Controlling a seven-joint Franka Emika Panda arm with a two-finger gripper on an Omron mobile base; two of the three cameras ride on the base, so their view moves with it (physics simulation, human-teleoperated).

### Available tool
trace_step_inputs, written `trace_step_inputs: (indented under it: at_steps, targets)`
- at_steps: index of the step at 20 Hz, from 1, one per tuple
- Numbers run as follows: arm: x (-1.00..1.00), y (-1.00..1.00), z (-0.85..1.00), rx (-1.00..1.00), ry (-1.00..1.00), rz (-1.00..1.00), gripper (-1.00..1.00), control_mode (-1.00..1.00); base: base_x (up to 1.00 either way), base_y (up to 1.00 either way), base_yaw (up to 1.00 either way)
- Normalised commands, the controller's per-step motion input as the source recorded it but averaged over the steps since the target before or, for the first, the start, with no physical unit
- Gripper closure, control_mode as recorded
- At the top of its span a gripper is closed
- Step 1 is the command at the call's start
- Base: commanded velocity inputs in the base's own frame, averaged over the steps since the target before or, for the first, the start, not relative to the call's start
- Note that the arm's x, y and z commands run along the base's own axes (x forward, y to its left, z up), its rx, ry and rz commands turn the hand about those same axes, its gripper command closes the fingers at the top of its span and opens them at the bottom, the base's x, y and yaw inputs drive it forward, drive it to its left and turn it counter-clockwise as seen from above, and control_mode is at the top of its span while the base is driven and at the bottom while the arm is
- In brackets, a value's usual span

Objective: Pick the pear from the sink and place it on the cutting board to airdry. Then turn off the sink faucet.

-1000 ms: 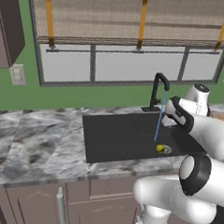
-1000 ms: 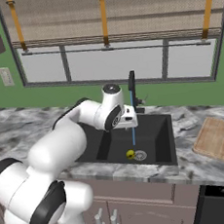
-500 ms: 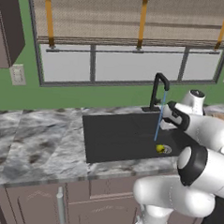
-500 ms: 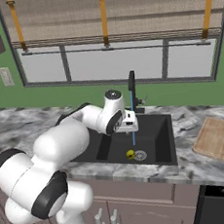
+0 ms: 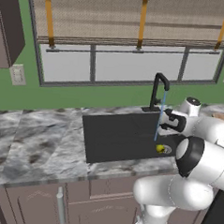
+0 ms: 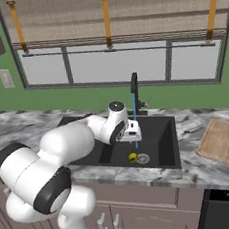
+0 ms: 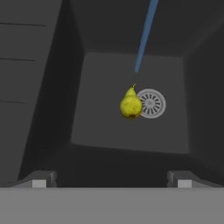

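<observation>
We hover our tool point(image 7: 112, 179), fingers apart and empty, above the pear point(image 7: 131, 105) beside the drain point(image 7: 151, 103); next we must descend straight and close.

The right end of the large dark charcoal sink basin point(image 5: 117, 135) is hidden behind the white arm in the left base view, and its left part likewise in the right base view. The flat light tan wooden cutting board point(image 6: 222, 141) is cut off by the right edge of the right base view. The finger tips point(image 7: 38, 180) of the two-finger gripper point(image 7: 111, 179) are cut by the grey band, so little of them is seen.
</observation>
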Motion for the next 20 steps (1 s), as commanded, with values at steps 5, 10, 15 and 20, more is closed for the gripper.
trace_step_inputs:
  at_steps: [5,10,15,20]
  targets:
    - [0.08,0.0,-0.24,0.0,0.0,-0.02,-1.0,-1.0,0.0,0.0,0.0]
    - [0.1,-0.06,-0.16,0.0,0.0,-0.01,-1.0,-1.0,0.0,0.0,0.0]
    - [0.12,-0.07,-0.2,0.01,0.0,-0.01,-1.0,-1.0,0.0,0.0,0.0]
    - [0.17,-0.02,-0.25,0.02,0.0,-0.01,-1.0,-1.0,0.0,0.0,0.0]
